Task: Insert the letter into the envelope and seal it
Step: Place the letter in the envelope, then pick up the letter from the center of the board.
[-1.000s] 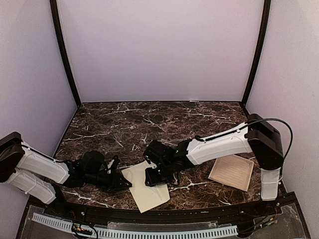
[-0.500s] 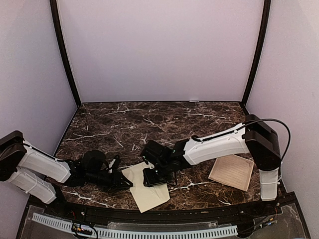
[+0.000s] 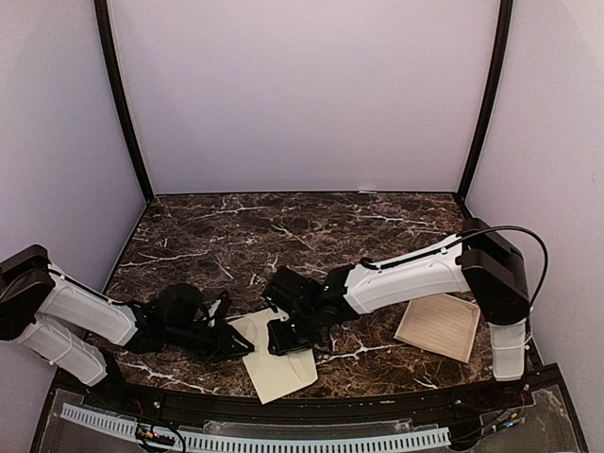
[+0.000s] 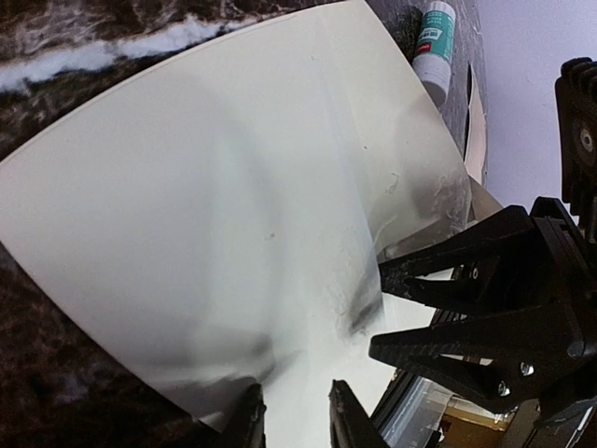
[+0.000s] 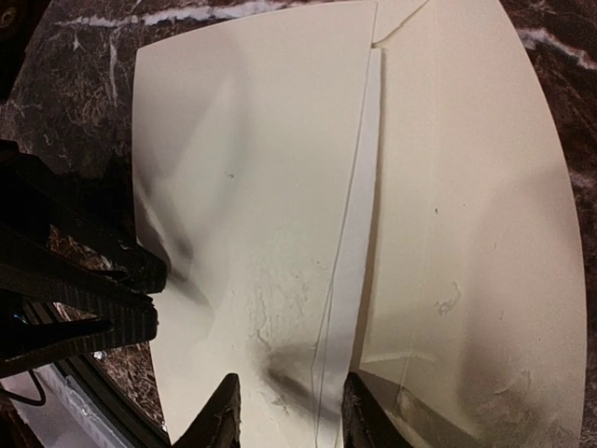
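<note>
The envelope (image 3: 283,373) is met on the tabletop (image 3: 283,226) by the left hand (image 4: 294,415) and right hand (image 5: 291,411), each slightly parted; its seam is best pressed evenly, without dragging.

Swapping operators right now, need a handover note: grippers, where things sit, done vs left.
Grippers: the left gripper has its jaws narrowly parted over the envelope at its left edge; a pinch can't be confirmed. The right gripper has its jaws parted, tips down on the envelope, straddling its fold line.
Things: the envelope lies flat near the table front edge. A shallow wooden tray lies on the right. A glue stick lies just past the envelope.
Done: the flap looks folded over, with smears on the face.
Left: contents unseen, so check them, then press the seal shut.
</note>
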Controlling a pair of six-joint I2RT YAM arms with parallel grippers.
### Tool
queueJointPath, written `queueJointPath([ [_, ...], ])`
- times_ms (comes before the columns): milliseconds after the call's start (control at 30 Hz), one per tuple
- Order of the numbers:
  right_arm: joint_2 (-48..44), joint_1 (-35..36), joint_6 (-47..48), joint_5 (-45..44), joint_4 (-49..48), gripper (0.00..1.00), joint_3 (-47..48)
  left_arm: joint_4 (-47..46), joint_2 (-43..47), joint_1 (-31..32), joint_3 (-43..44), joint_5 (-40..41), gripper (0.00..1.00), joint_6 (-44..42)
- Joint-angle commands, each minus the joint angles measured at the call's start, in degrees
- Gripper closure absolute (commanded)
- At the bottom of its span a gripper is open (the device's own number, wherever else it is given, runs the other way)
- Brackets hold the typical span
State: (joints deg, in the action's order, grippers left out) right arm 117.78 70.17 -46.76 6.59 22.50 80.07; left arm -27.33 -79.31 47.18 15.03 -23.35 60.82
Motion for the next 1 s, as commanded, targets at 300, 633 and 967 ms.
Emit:
queueJointPath([
  [300,-12.64,0.76,2.55,-9.21,5.49,0.42,1.59,0.31,-5.98,-4.08,1.02,7.30,0.75,-3.67],
  [633,-27.66,-0.78,2.61,-21.38,23.28,0.24,-6.89,13.13,2.06,-10.84,12.64,4.97,0.59,-14.54],
  [967,-39.39,-1.17,-4.17,-20.30,37.69,0.20,-22.99,39.37,11.01,-19.05,28.79,1.52,0.29,-27.67],
])
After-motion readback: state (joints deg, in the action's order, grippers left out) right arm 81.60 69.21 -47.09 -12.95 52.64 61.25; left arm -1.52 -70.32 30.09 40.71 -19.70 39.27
